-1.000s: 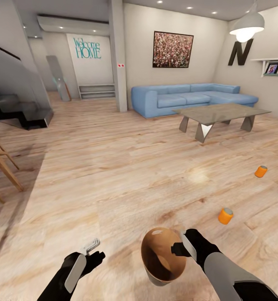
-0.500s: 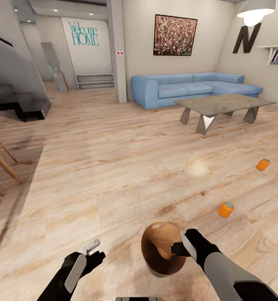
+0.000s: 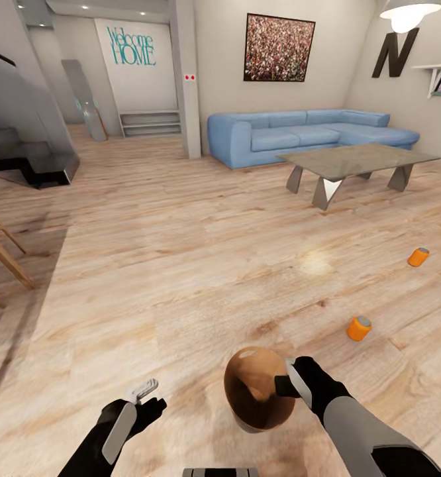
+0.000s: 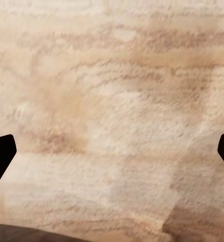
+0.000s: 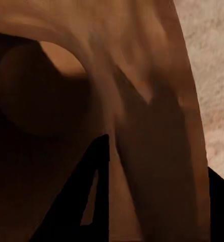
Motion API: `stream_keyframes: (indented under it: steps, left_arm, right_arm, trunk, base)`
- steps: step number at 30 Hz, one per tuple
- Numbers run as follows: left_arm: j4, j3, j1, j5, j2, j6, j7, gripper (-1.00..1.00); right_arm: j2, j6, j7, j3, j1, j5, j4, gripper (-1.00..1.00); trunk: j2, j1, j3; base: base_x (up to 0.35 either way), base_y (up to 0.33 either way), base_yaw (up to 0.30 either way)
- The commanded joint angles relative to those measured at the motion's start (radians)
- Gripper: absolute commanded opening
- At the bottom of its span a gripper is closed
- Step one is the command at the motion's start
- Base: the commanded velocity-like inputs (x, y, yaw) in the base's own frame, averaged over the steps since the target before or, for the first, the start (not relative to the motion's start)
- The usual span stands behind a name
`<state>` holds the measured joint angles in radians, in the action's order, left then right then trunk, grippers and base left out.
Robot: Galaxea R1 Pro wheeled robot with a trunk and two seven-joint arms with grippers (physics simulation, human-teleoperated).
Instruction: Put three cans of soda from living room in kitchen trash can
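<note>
Gripping the bin's point(image 3: 257, 397) rim, the right fingers point(image 3: 291, 383) carry it; nearest orange can point(image 3: 359, 328) lies right and above. Left fingers point(image 3: 143, 390) spread, empty.

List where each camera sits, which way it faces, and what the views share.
Head view: on the robot's head, facing forward and down over the wood floor; both arms show.
Left wrist view: near the left gripper, facing bare floor; dark fingertips at the edges.
Right wrist view: near the right gripper, looking into the trash can.
Shared: head and right wrist views both show the can.
</note>
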<state>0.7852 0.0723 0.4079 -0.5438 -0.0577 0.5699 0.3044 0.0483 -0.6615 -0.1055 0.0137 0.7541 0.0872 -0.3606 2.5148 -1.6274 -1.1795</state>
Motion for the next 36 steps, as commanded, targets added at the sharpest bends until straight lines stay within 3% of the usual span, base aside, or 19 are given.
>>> stream_keyframes:
  steps: [1, 11, 31, 36]
  left_arm:
    - [-0.001, -0.002, 0.000, 0.001, 0.001, -0.002, 0.001, 1.00]
    - [-0.004, -0.011, -0.001, 0.008, 0.001, -0.007, 0.004, 1.00]
    - [-0.012, -0.008, -0.001, 0.015, 0.001, -0.013, 0.007, 1.00]
    - [-0.012, -0.009, -0.001, 0.014, 0.001, -0.013, 0.007, 1.00]
  right_arm:
    - [0.000, 0.000, -0.002, -0.001, -0.001, -0.006, 0.055, -1.00]
    - [-0.002, 0.000, 0.001, -0.001, -0.001, -0.006, 0.047, -1.00]
    - [-0.005, -0.017, 0.000, -0.004, -0.009, -0.006, -0.079, -1.00]
    - [-0.005, -0.062, 0.000, -0.004, -0.011, -0.006, -0.114, -1.00]
  trunk:
    - [0.000, 0.000, 0.000]
    - [-0.002, 0.004, 0.035]
    - [-0.007, 0.013, 0.112]
    - [-0.008, 0.015, 0.131]
  base:
    - [0.000, 0.000, 0.000]
    - [0.000, 0.000, 0.000]
    - [0.000, 0.000, 0.000]
    - [0.000, 0.000, -0.066]
